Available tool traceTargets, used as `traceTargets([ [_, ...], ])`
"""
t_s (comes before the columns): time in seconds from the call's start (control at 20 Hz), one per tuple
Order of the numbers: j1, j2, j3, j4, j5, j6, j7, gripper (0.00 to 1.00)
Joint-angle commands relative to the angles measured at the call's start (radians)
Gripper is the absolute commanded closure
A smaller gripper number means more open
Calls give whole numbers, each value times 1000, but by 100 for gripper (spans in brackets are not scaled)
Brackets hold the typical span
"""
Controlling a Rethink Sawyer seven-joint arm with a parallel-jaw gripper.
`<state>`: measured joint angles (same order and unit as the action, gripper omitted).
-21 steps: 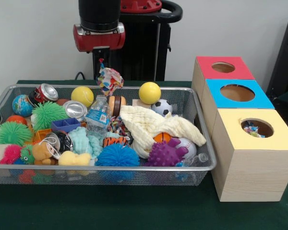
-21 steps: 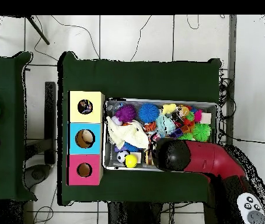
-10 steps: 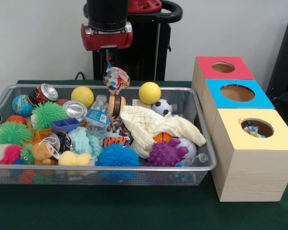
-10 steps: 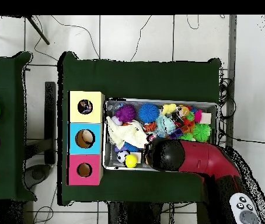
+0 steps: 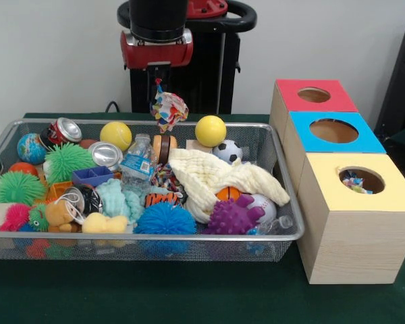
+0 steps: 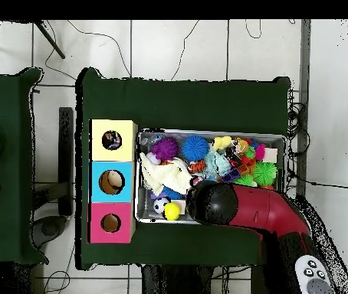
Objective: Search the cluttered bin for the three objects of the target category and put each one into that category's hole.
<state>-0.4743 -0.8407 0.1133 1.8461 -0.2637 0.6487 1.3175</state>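
Above the far rim of the wire bin [image 5: 283, 233], the gripper [image 5: 158, 82] is closed on the top corner of a multicoloured cloth toy [image 5: 169, 108], which hangs free beneath it, clear of the clutter and near the yellow ball [image 5: 210, 130]. In the overhead view the arm [image 6: 246, 207] hides both toy and fingers. The toy appears light, soft and limp: judged from its crumpled hang, it will sway under lateral motion and cannot be steered by its body. A hold on a bunched corner, as present, is suitable, provided the pinch takes enough fabric to avoid slipping. Compared with the frame one second earlier, the arm and toy have shifted toward the row of boxes, and the toy now hangs slightly higher in the picture relative to the bin's rim. The yellow box [image 5: 354, 223] nearest the camera already shows similar patterned cloth inside its hole [image 5: 361, 180], so that hole is the probable destination; it lies well apart from the toy, beyond the red box [image 5: 313, 96] and blue box [image 5: 332, 131]. Bin contents appear undisturbed.
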Motion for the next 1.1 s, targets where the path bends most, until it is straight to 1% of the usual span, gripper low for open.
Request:
traceTargets([
  [0.05, 31, -1, -30, 11, 50, 67, 218, 100],
  [0.4, 59, -6, -63, 6, 81, 71, 223, 100],
  [0.8, 81, -26, -109, -16, 122, 119, 224, 100],
  [1.1, 89, -47, -143, 3, 159, 127, 227, 100],
])
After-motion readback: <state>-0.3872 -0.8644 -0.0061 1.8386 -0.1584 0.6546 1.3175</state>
